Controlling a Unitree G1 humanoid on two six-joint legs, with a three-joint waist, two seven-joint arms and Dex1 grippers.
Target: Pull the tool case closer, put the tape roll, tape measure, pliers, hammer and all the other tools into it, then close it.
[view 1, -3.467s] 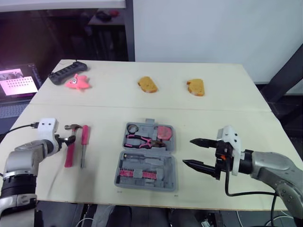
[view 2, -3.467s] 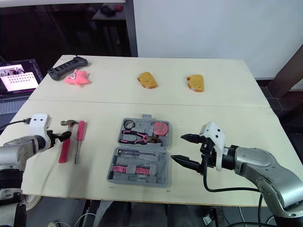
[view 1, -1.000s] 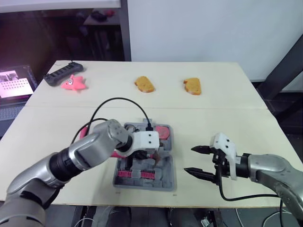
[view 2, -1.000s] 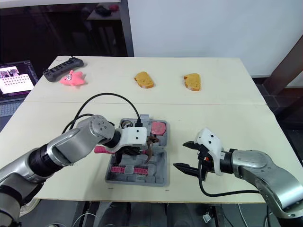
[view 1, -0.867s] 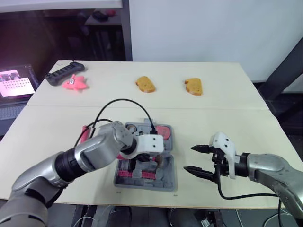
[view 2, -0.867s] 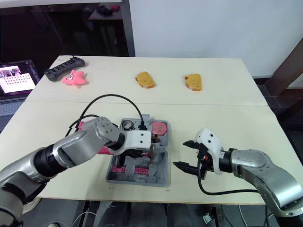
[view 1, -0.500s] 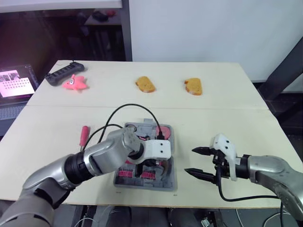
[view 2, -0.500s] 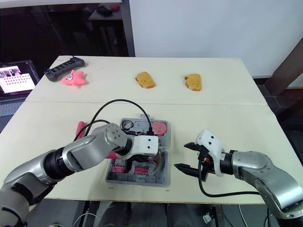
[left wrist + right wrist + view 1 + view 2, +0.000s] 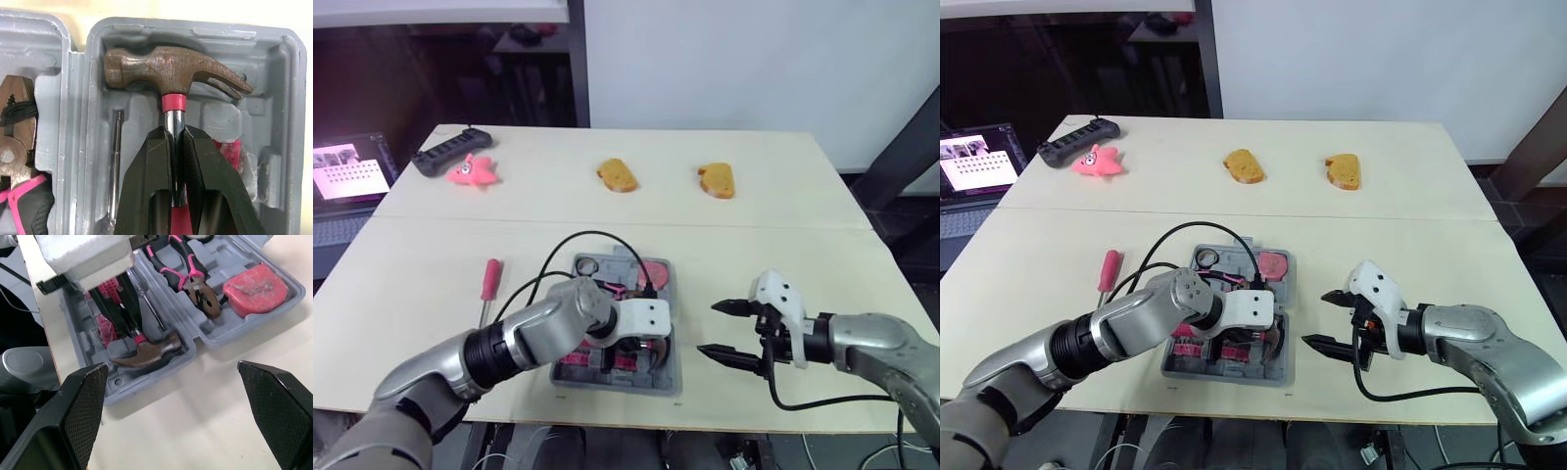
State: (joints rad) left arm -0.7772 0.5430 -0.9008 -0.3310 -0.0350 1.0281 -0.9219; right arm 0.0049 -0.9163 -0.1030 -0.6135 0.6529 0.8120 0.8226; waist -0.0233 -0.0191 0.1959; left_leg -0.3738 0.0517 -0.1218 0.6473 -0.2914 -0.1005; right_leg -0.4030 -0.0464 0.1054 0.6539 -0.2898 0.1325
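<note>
- We see a pale table point(image 9: 431, 294) carrying everything.
- The grey tool case point(image 9: 146, 382) lies open near the table's front edge, between the two arms, with its two halves spread flat.
- A black power strip point(image 9: 1077, 140) sits at the far left corner, well apart from the case.
- Our left gripper point(image 9: 174, 134) reaches over the case's near half, its fingers clamped on the hammer's metal shaft just below the head.
- Our right gripper point(image 9: 1315, 318) hovers just beside the case on its right, fingers spread wide apart and holding nothing.
- The hammer point(image 9: 171, 68) has its rusty head inside the near half, at that half's right end.
- A pink-handled screwdriver point(image 9: 1108, 272) lies on the table left of the case.
- The pink-handled pliers point(image 9: 188, 276) rest in the far half.
- Two bread slices point(image 9: 1244, 165) sit at the far side.
- The red tape measure point(image 9: 254, 289) sits in the far half, right of the pliers.
- The tape roll point(image 9: 1205, 258) sits in the far half's left corner.
</note>
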